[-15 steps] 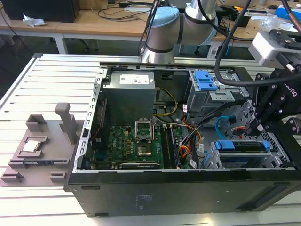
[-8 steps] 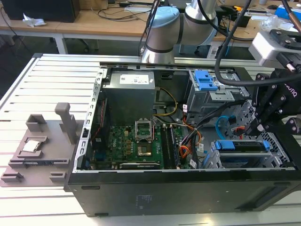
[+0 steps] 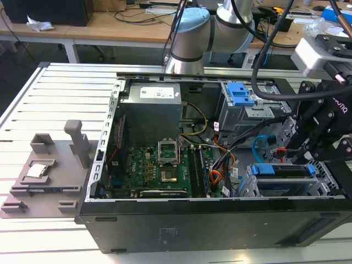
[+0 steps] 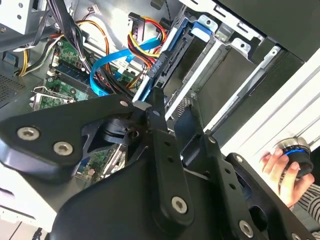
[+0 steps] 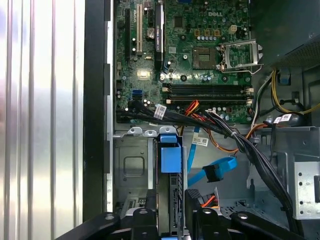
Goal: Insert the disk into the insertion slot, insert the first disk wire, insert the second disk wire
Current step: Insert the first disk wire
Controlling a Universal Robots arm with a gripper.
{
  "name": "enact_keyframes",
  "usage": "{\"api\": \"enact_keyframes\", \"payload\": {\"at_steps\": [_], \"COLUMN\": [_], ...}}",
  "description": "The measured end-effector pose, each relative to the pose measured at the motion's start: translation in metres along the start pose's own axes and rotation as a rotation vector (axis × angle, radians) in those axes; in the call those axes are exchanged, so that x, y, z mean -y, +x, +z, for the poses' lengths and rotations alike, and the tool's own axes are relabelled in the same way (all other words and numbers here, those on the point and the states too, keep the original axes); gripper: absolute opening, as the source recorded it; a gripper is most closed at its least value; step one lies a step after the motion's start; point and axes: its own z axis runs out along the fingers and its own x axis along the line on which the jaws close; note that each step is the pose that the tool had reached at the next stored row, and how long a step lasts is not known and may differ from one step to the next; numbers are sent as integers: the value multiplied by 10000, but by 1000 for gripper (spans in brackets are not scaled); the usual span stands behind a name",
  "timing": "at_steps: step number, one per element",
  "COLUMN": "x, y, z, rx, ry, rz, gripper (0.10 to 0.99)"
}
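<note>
You are seating the disk, which is standing edge-on in the insertion slot right at the tip of the claw. I cannot tell whether the claw is clamping it. You should be pushing squarely along the rails and watching the blue cable hanging loose just beside the claw.
</note>
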Motion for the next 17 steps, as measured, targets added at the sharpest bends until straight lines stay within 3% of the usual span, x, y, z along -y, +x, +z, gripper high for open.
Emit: {"api": "enact_keyframes", "payload": {"at_steps": [5, 11, 17], "x": [3, 69, 82], "y": [-113, -144, -143], "z": [3, 9, 31], "rx": [-2, -5, -4], "ry": [0, -3, -3], "rz": [-16, -53, -52], "gripper": [361, 361, 361]}}
